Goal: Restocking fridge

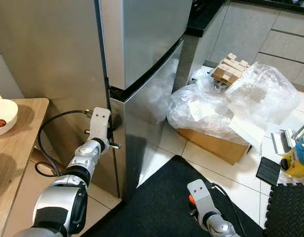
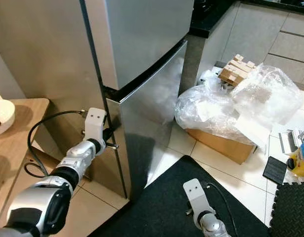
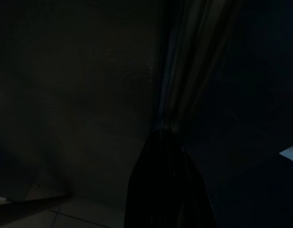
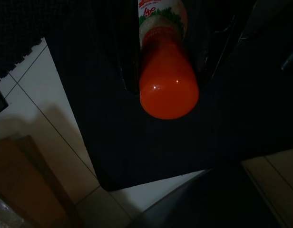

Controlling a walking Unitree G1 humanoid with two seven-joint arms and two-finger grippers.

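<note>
The steel fridge (image 1: 142, 44) stands with both doors closed, its lower door (image 1: 147, 118) meeting the upper one at a dark seam. My left gripper (image 1: 111, 134) is pressed against the left edge of the lower door, just under that seam. The left wrist view is very dark and shows the door edge (image 3: 177, 95) close up. My right gripper (image 4: 168, 80) hangs low over the black mat (image 1: 162, 197), shut on an orange bottle (image 4: 168, 90) with a green and white label. A bit of the bottle (image 1: 191, 200) shows beside the right wrist.
A cardboard box (image 1: 216, 143) heaped with clear plastic bags (image 1: 226, 103) and wooden blocks (image 1: 231, 69) sits right of the fridge. At the left, a wooden table (image 1: 14, 148) holds a white bowl (image 1: 1, 116). A yellow container (image 1: 300, 158) and foam tile (image 1: 287, 207) lie at the right.
</note>
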